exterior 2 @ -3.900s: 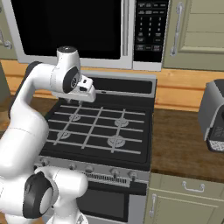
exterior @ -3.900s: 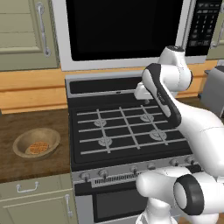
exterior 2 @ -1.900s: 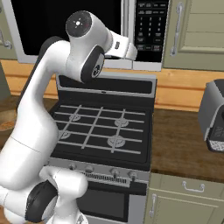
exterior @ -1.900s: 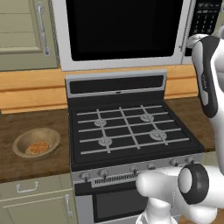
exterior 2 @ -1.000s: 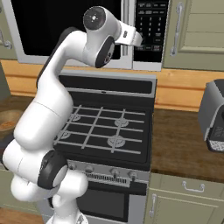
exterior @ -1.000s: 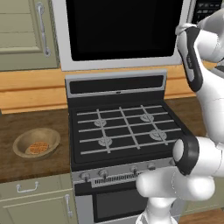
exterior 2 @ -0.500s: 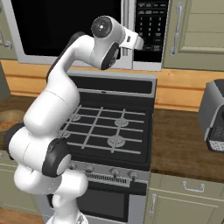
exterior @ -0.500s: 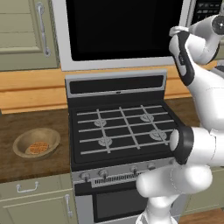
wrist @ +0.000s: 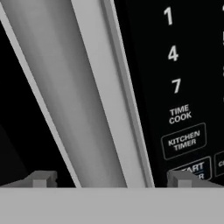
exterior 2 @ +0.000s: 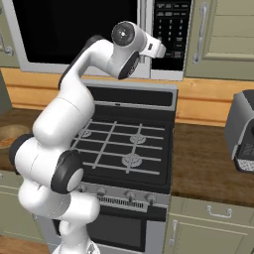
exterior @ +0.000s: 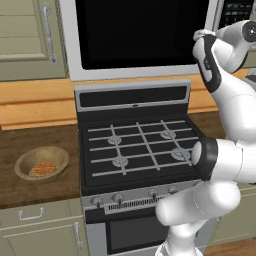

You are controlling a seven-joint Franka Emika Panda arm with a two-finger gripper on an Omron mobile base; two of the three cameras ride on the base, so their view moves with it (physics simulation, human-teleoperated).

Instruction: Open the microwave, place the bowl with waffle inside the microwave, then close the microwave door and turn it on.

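The gripper (wrist: 109,179) is spread wide, its two tips astride the long grey bar handle (wrist: 74,92) of the microwave door (exterior: 140,35), apparently not yet touching it, though the close view makes that hard to judge. Just beside the handle runs the black keypad panel (wrist: 183,87). The microwave (exterior 2: 74,34) is closed above the stove (exterior: 140,150). Well away, low on the table (exterior: 30,192) to the stove's left, the bowl (exterior: 41,162) holds the waffle (exterior: 43,168).

We count one microwave (exterior: 142,35), one bowl (exterior: 41,163) holding one waffle (exterior: 42,168), one stove (exterior: 140,150) with four burners, and one coffee machine far right
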